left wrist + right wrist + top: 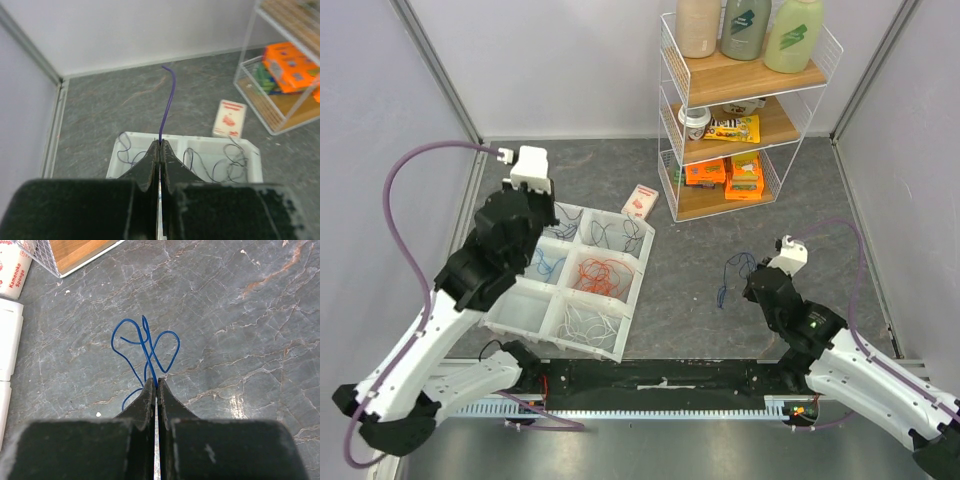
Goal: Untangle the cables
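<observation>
My left gripper (160,143) is shut on a thin purple cable (169,100) that stands up from its tips, above the far compartments of a white divided tray (210,140). The tray (636,290) holds sorted cables: dark ones (615,235), blue ones (548,265), red-orange ones (598,272) and white ones (585,322). My right gripper (157,381) is shut on a looped blue cable (145,345) that is held up over the grey floor. In the top view this blue cable (732,270) sits just left of the right gripper (752,290).
A white wire shelf rack (740,110) with bottles and snack packs stands at the back right. A small sponge box (640,202) lies between rack and tray. Thick purple hoses (400,200) loop beside both arms. Walls close in left, right and behind.
</observation>
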Action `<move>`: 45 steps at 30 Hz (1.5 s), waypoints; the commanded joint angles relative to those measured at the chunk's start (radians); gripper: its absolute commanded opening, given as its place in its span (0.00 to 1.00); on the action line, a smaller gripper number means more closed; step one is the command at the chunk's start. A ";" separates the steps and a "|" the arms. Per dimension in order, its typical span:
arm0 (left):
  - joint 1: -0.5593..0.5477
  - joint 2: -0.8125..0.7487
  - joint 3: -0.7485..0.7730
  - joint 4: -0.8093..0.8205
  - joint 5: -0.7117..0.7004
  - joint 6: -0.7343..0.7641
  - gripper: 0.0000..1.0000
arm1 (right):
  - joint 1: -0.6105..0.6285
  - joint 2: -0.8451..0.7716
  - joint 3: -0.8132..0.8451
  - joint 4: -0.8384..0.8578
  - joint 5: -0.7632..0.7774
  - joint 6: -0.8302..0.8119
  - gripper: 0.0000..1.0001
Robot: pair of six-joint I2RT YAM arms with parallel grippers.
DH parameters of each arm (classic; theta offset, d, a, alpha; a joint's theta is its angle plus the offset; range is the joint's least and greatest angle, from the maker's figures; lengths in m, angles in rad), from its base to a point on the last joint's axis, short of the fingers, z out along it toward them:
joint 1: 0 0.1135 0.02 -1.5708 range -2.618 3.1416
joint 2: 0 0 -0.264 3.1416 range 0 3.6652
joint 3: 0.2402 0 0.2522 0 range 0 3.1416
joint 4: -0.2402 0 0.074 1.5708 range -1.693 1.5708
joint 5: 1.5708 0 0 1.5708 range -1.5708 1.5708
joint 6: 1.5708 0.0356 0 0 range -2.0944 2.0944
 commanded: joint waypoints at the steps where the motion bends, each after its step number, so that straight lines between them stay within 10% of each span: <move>1: 0.237 0.062 0.025 0.045 0.230 -0.147 0.02 | -0.003 0.015 0.058 0.049 -0.004 -0.045 0.00; 37: 0.544 0.487 -0.013 -0.118 0.239 -0.510 0.02 | -0.013 0.351 0.181 0.165 -0.178 -0.233 0.00; 45: 0.583 0.649 0.092 -0.260 0.323 -0.561 0.02 | -0.041 0.534 0.402 -0.130 -0.098 -0.314 0.00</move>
